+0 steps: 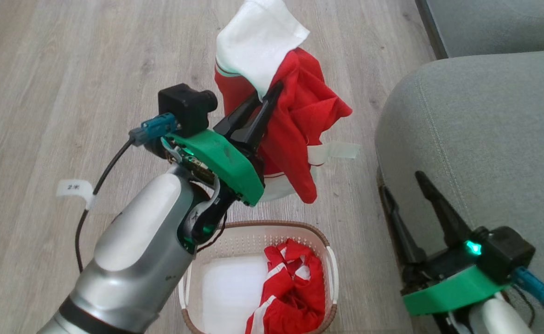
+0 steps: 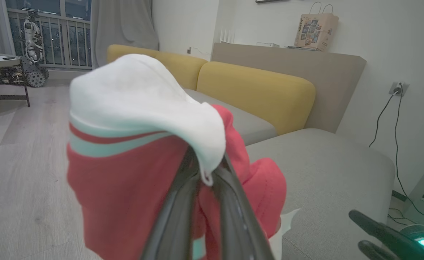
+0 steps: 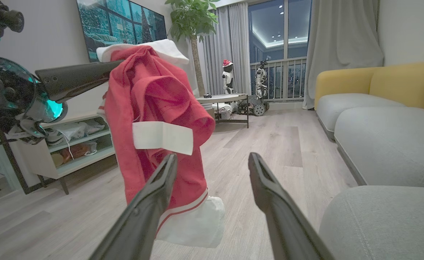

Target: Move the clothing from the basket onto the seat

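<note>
Head view: left gripper is pinched shut on a red-and-white garment, which hangs in the air over the floor, beyond the basket and left of the seat. A second red garment lies in the basket. Right gripper is spread wide and holds nothing, by the seat edge. Best move, I judge: carry it right, keep the dangling hem above the cushion edge, lower onto the seat, then release. Pale wood-look floor, grey cushions, yellow sofa backs.

white-sleeved garment is hanging bunched midair | striped garment is lying crumpled in basket beside grey-green seat
</note>
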Robot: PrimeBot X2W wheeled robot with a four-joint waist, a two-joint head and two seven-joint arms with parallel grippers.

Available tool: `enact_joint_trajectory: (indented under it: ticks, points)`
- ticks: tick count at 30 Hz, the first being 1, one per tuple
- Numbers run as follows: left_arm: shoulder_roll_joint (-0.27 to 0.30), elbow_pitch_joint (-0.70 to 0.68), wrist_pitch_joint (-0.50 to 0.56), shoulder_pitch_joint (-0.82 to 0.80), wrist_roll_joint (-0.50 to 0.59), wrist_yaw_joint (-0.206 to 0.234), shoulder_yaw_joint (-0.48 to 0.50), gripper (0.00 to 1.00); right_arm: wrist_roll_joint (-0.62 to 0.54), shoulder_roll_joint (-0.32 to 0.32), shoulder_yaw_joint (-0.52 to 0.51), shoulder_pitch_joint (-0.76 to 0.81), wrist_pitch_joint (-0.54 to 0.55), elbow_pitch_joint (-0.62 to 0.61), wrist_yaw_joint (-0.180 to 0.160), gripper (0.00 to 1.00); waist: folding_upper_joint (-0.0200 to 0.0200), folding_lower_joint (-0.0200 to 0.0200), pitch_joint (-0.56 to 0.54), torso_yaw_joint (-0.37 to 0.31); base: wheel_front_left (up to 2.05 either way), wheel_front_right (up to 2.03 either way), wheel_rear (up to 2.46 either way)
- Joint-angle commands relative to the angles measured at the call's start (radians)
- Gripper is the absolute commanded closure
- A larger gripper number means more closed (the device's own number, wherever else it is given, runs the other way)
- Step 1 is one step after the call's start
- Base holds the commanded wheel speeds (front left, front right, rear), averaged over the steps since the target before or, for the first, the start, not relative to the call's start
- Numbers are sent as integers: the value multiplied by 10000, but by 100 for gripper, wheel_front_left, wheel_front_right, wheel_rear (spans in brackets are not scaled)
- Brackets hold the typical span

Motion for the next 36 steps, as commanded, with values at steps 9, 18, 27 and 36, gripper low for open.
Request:
enact_joint_trajectory:
  ticks: [9, 18, 27, 36]
  points:
    - [256, -417, 60, -761, -19, 88, 314, 100, 691, -302, 1753, -812, -65, 231, -2, 0, 0, 1, 24, 21, 0, 0, 0]
    - [46, -568, 77, -662, -11, 57, -36, 100, 1567, -10, 3074, -2539, 408, 2305, -2, 0, 0, 1, -26, 331, 0, 0, 0]
    - [-265, -711, 138, -566, -85, -86, -443, 100, 2536, 290, 3775, -3716, 382, 3973, -2, 0, 0, 1, -26, 744, 0, 0, 0]
    - [-545, -684, 222, -378, -213, -180, -893, 100, 3030, 405, 3963, -4438, 5, 5128, -2, 0, 0, 1, -114, 1274, 0, 0, 0]
